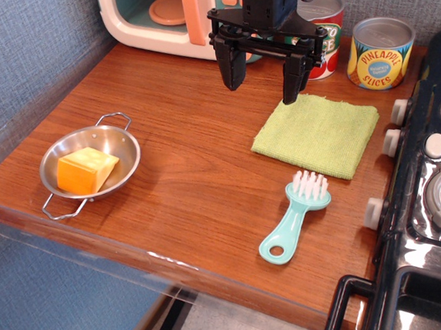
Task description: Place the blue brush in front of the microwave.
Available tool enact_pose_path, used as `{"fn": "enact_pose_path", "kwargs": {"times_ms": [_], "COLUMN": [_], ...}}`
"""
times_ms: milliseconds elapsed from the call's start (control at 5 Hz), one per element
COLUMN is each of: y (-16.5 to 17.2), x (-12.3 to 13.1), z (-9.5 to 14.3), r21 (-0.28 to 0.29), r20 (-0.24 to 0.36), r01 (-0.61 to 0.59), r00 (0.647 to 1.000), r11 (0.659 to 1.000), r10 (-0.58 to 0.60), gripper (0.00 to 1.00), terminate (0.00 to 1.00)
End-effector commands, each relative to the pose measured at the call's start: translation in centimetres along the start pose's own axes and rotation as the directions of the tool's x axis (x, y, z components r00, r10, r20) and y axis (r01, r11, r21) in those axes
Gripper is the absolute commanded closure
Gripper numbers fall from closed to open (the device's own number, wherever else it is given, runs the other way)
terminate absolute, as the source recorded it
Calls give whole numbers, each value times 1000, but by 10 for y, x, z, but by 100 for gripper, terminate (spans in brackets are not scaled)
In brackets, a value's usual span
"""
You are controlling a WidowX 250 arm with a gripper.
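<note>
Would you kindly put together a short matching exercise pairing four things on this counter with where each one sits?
Things:
1. blue brush
2. cheese block
3. pineapple can
4. gripper

Places:
A. inside the metal pan at the left
B. at the back right, beside the stove
C. lying on the wood in front of the green cloth, bristles toward the cloth
D. open, above the counter in front of the microwave

Pairs: 1-C, 2-A, 3-B, 4-D
</note>
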State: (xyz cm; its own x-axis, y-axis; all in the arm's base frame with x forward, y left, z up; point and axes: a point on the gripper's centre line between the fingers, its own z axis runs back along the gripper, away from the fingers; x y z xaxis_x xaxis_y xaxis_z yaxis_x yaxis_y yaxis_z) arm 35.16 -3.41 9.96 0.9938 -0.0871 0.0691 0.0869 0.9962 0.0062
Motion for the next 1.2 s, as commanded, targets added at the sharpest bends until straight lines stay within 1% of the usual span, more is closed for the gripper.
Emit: {"fn": "enact_pose_path", "kwargs": {"times_ms": [0,200,400,600,800,1000], "y": [0,-21,-38,-61,-72,-72], "x": [0,-14,-42,-67,-73,-67], "z": [0,1,5,-5,-42,-65], "r21": [0,-90,-94,-94,-68,1], "r20": [0,60,86,79,16,11], "r01": [0,63,70,74,59,18], "r00": [1000,997,994,995,998,1000], "r11": [1000,994,993,993,996,1000], "r10": [0,-58,-62,-66,-58,-18], "gripper": [0,0,0,0,0,0], "terminate": [0,0,0,0,0,0]}}
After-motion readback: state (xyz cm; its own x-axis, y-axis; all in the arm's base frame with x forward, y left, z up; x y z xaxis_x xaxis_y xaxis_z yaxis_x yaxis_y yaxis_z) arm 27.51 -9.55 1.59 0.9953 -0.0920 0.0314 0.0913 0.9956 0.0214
